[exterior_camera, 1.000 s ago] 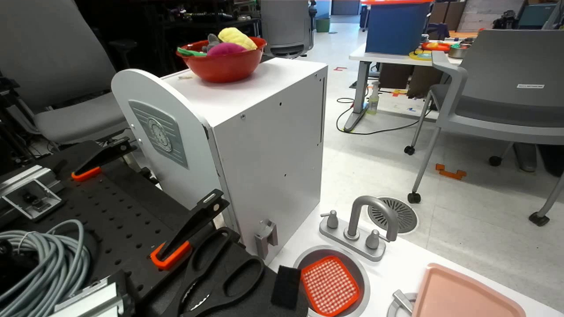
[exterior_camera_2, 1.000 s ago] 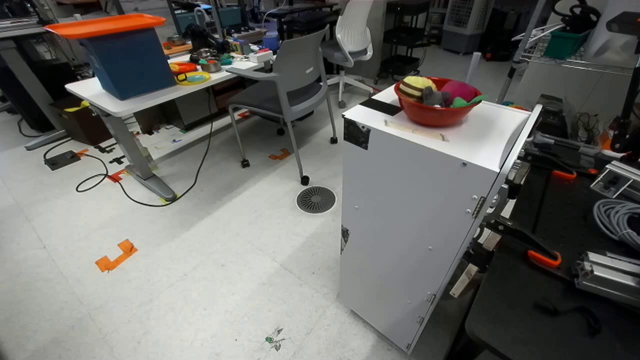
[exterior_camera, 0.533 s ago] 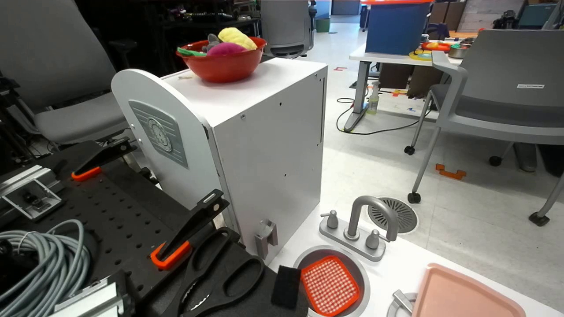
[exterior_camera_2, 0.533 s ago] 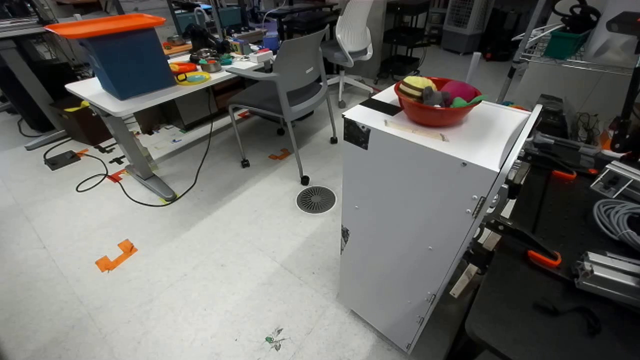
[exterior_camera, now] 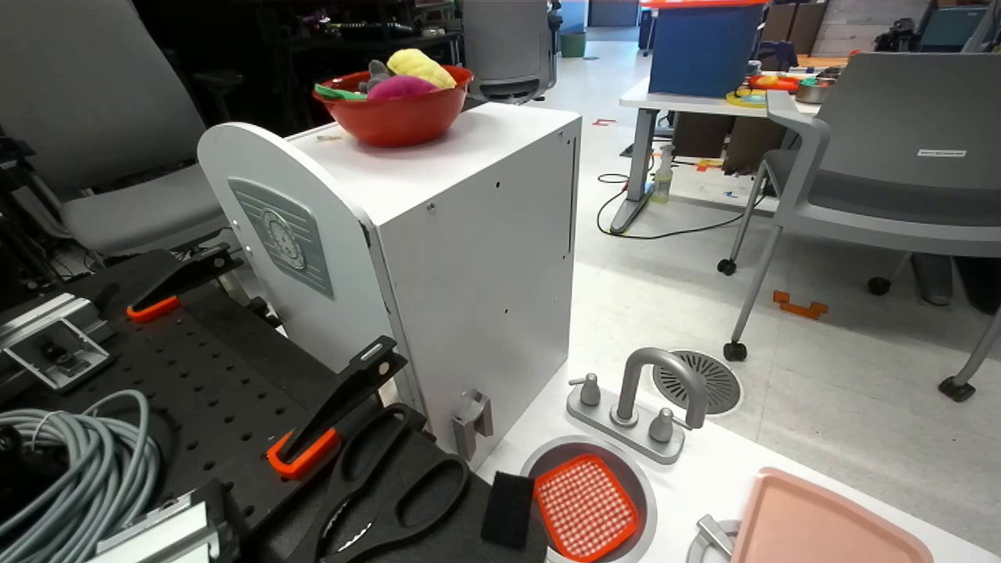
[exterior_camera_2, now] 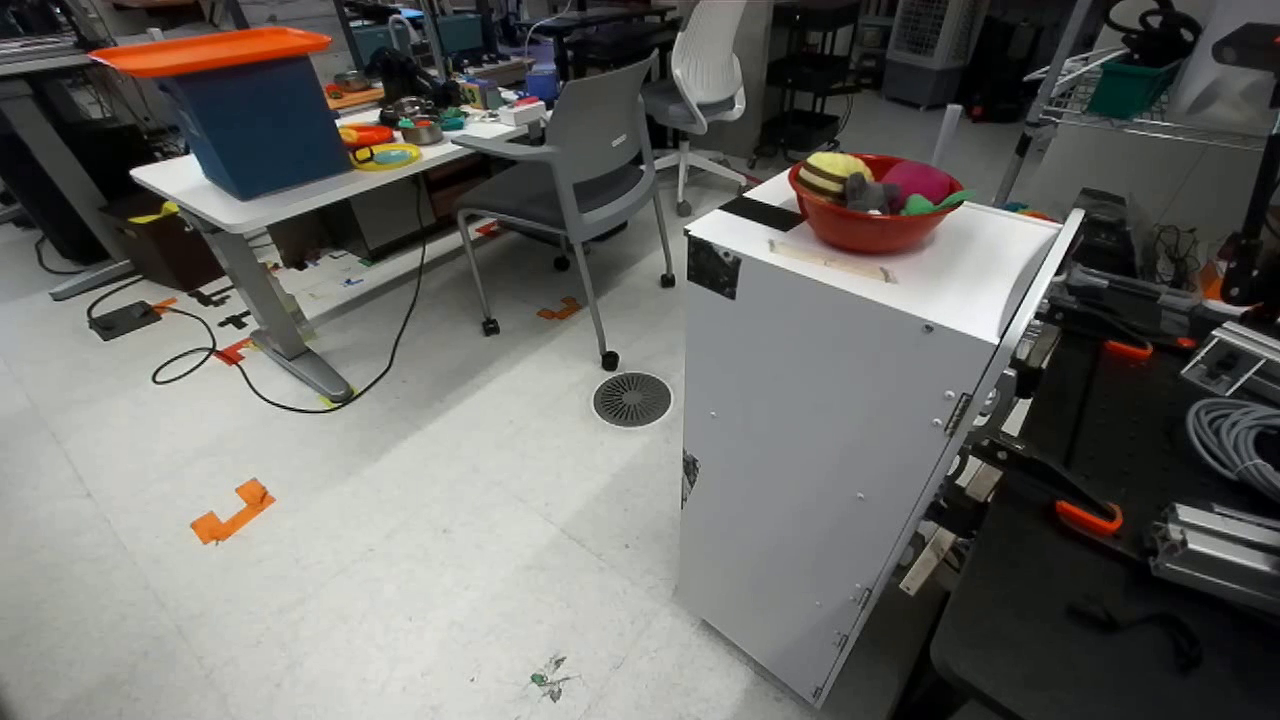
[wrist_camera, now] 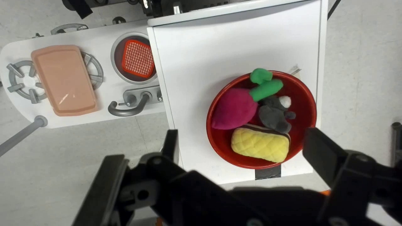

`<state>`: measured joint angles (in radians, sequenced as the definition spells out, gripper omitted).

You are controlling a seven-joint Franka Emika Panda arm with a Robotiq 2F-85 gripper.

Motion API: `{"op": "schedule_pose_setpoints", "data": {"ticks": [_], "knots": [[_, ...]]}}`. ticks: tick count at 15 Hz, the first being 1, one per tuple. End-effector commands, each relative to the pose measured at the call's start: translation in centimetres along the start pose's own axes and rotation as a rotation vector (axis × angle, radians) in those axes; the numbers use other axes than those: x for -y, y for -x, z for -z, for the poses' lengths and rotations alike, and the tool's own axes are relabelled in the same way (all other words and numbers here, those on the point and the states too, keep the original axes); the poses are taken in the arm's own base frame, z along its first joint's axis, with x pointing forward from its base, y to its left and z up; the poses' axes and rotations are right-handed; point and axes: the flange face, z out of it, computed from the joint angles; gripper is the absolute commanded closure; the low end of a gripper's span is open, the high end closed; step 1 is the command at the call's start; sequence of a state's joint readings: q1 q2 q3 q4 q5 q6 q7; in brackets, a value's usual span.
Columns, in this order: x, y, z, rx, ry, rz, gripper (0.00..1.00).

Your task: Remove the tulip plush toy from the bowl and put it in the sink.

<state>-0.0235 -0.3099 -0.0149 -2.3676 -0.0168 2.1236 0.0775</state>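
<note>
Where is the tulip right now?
In the wrist view, the tulip lies in the upper left of the bowl, beside the grey toy and the yellow toy.

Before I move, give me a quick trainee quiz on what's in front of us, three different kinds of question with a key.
1. Multiple choice: in the wrist view, how many toys show in the bowl?
A) two
B) three
C) five

2. True or false: the gripper is open, with the tulip not yet gripped.

3. Fill the gap: in an exterior view, a red grid item lies in the ...

Key:
1. B: the tulip, a yellow toy and a grey toy.
2. True.
3. Sink.
</note>
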Motion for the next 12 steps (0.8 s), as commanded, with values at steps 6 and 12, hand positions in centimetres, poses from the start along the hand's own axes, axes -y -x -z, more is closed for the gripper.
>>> {"op": "schedule_pose_setpoints", "data": {"ticks": [6, 12], "knots": [[-1.2, -5.0, -1.1, 0.019, -0.023, 0.002, 0.0], [-0.6, -7.1, -0.7, -0.014, -0.063, 0.016, 0.0]]}}
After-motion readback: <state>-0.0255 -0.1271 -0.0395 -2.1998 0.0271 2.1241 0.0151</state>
